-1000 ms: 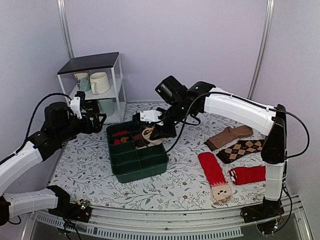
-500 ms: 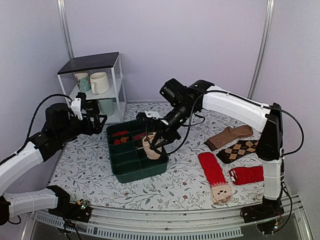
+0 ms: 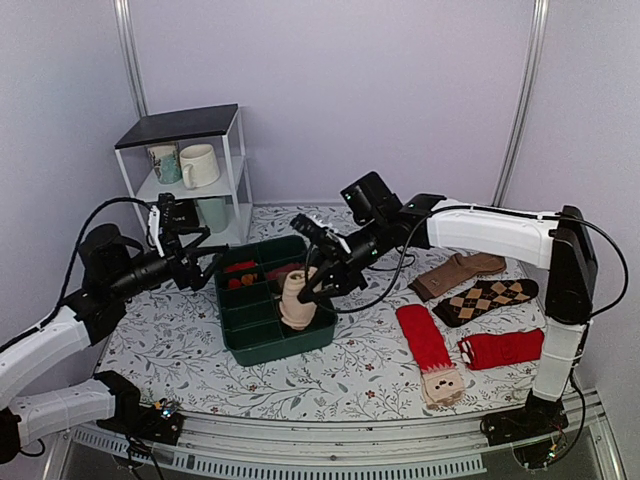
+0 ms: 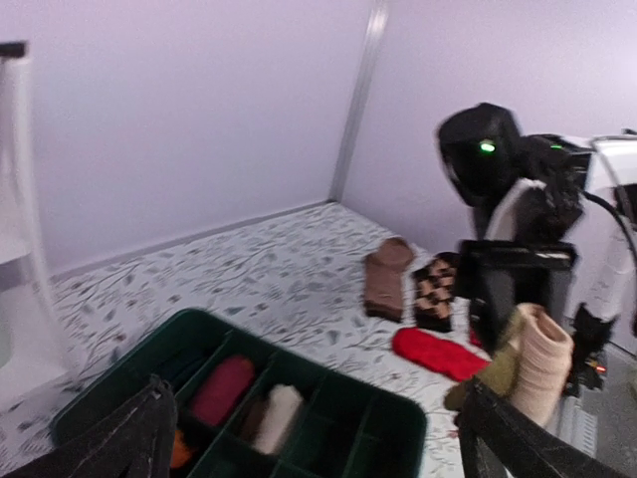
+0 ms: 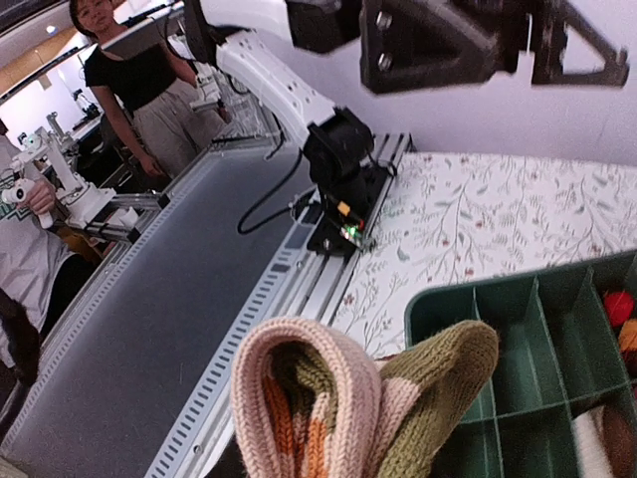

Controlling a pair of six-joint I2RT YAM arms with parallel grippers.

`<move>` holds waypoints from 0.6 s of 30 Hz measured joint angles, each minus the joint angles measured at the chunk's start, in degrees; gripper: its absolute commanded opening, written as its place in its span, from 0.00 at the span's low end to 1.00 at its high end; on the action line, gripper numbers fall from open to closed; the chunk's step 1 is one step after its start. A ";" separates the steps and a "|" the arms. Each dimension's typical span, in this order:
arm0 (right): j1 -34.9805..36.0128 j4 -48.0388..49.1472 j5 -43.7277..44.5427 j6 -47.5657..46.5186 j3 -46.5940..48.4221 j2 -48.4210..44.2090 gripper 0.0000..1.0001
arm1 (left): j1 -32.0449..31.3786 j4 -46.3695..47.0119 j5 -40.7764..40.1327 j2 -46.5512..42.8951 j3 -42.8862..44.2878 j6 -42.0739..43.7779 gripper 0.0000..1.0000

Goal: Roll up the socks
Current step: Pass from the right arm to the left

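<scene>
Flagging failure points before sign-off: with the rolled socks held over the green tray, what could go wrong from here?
The right end effector grips the rolled socks by the upper part only; the loose folds in the wrist view could spring open on release. The roll hangs over the near-right cells of the green divided tray, close to its rim, so it might land across a divider or tip out.

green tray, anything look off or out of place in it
Only the rolled socks: gripped by the right gripper, they are held in the air clear above the green tray, not in it. Nothing looks spilled or damaged.
</scene>
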 measured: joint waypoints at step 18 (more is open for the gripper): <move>-0.50 21.16 -14.21 12.46 -0.33 -5.66 0.14 | -1.46 35.34 28.81 8.28 -5.01 -13.07 0.99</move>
